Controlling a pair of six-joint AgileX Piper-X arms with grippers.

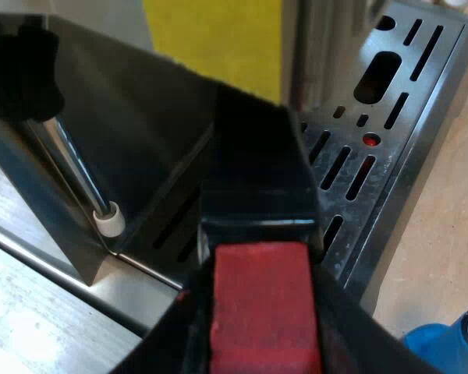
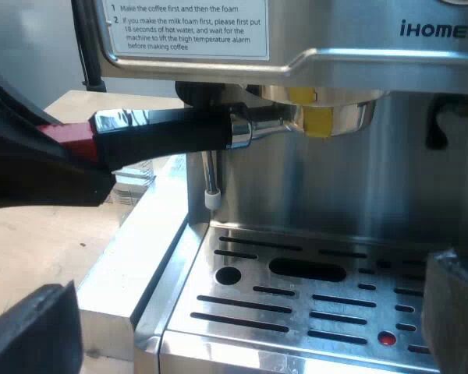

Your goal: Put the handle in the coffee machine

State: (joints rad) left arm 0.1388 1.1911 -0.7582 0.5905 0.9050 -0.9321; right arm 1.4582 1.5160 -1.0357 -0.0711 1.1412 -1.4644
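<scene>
Left wrist view: left gripper (image 1: 259,335) clamped on handle (image 1: 253,171) red end; right gripper (image 2: 242,327) apart, idle; your risk: slip during twist leaves holder (image 2: 351,115) ahead unlocked.

Glossy black handle (image 2: 164,134), brushed-steel machine (image 2: 335,195)

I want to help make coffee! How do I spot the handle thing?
Find the espresso machine, above its slotted drip tray. At its front is the metal holder, whose thick black handle sticks out sideways into the left gripper. Unlike the thin steam wand hanging down nearby, it ends in red.
</scene>
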